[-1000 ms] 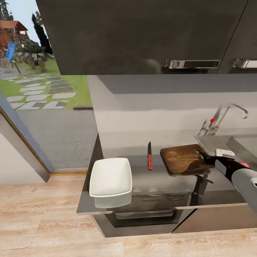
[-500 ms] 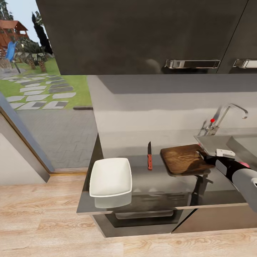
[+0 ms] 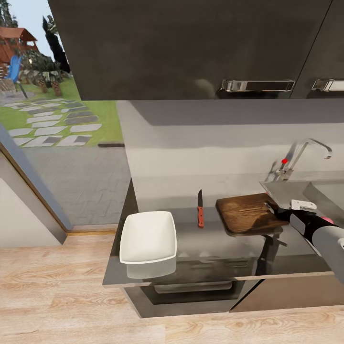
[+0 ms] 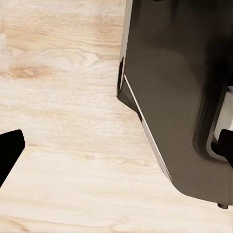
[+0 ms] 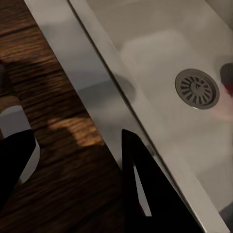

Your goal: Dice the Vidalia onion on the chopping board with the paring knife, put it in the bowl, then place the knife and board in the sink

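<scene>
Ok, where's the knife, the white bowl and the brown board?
paring knife [image 3: 200, 217], head view, red handle.
bowl [image 3: 147, 235], head view, inside floor.
chopping board [image 3: 244, 211], head view, top face.

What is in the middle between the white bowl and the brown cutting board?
In the head view, the paring knife lies on the countertop between the bowl and the chopping board, nearer the board, touching neither.

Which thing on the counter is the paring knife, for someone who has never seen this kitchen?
Start at the long grey countertop under the dark wall cabinets. Between the white squarish bowl at its left end and the dark brown chopping board beside the sink lies the paring knife. It is the slimmest thing there, with a dark pointed blade and a red handle, touching neither neighbour.
</scene>
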